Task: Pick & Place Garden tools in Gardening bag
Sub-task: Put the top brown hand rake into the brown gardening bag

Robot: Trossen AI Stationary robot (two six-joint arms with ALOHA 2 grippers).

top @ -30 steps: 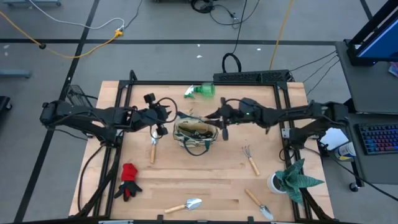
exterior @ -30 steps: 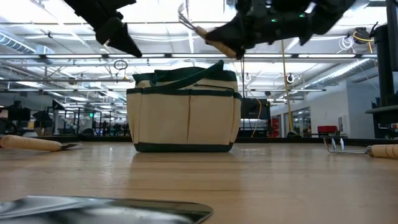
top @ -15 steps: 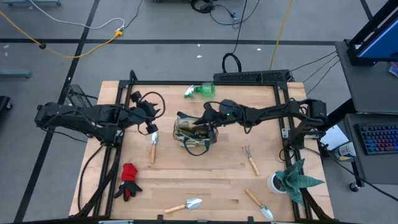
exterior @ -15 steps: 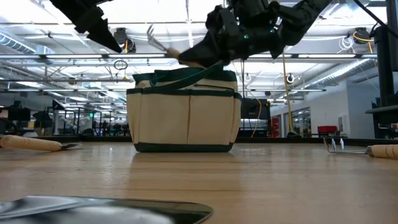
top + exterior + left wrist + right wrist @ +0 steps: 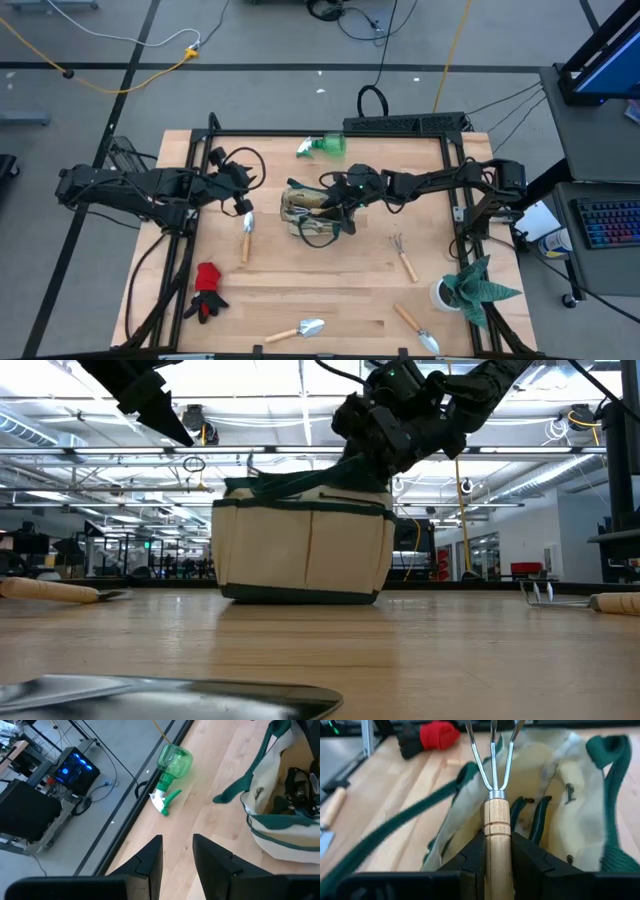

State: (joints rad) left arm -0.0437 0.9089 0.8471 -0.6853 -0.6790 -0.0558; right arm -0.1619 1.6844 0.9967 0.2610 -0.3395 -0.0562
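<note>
Fork-rake [image 5: 493,805] clamped in right hand [image 5: 496,851], now lowered into nudged gardening bag [image 5: 312,212]

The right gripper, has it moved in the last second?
Yes. The right gripper, shut on the fork-rake, has moved down from above the gardening bag to its opening.

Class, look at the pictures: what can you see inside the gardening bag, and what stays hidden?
Inside the gardening bag, dark green tool handles show. The right end effector holds a wooden-handled fork-rake over the opening. The bag's bottom is covered by its fabric and that tool.
</note>
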